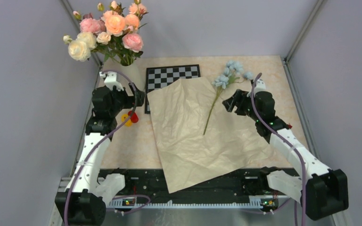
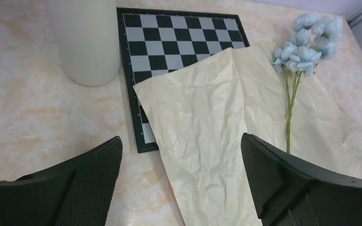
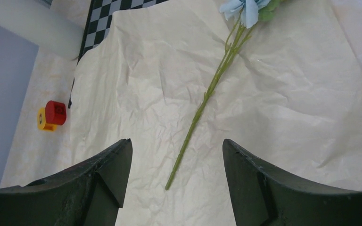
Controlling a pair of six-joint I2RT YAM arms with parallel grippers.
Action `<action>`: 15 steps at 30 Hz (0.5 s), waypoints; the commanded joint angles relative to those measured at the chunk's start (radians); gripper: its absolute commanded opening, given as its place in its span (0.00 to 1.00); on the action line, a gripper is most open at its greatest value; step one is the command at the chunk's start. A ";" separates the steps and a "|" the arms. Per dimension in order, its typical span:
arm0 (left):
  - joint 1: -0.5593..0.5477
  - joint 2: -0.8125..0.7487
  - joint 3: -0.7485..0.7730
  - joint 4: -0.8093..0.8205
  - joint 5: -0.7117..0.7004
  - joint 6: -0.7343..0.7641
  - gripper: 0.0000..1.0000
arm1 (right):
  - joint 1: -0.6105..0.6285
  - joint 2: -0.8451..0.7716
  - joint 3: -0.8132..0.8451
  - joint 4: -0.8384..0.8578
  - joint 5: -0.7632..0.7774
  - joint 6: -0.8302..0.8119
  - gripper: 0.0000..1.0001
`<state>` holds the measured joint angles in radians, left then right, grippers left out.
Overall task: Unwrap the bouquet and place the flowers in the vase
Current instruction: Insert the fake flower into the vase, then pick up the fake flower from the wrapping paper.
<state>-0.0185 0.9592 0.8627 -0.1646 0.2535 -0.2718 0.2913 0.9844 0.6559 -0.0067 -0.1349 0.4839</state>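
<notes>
The bouquet's peach paper (image 1: 193, 136) lies spread flat on the table, no longer a bundle. On it lie the flowers (image 1: 227, 77), pale blue blooms on a thin green stem (image 3: 207, 92). My right gripper (image 1: 230, 104) hovers open just right of the stem. In the right wrist view the stem's lower end lies between the right gripper's (image 3: 176, 143) fingers, apart from both. The white vase (image 2: 85, 37) stands at the back left beside the left gripper (image 1: 139, 99). In the left wrist view the left gripper (image 2: 181, 139) is open and empty over the paper's left edge (image 2: 207, 141).
A chessboard (image 1: 172, 75) lies behind the paper, partly under it. Large cream, pink and peach roses (image 1: 111, 28) rise at the back left above the vase. A small red and yellow object (image 1: 131, 117) sits on the table left of the paper. Grey walls close three sides.
</notes>
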 commanded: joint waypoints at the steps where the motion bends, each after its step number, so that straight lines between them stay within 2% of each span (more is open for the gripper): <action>1: -0.014 -0.010 0.023 -0.049 0.001 0.054 0.99 | -0.006 0.138 0.115 -0.054 0.003 0.074 0.71; 6: -0.016 -0.014 0.025 -0.058 0.038 0.065 0.99 | -0.004 0.306 0.163 -0.011 -0.015 0.131 0.70; 15: -0.057 -0.059 0.035 -0.113 -0.080 0.137 0.99 | -0.004 0.570 0.260 0.117 -0.044 0.157 0.64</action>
<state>-0.0662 0.9375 0.8631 -0.2764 0.2218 -0.1787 0.2916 1.4780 0.8341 0.0059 -0.1555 0.6189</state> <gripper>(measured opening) 0.986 0.654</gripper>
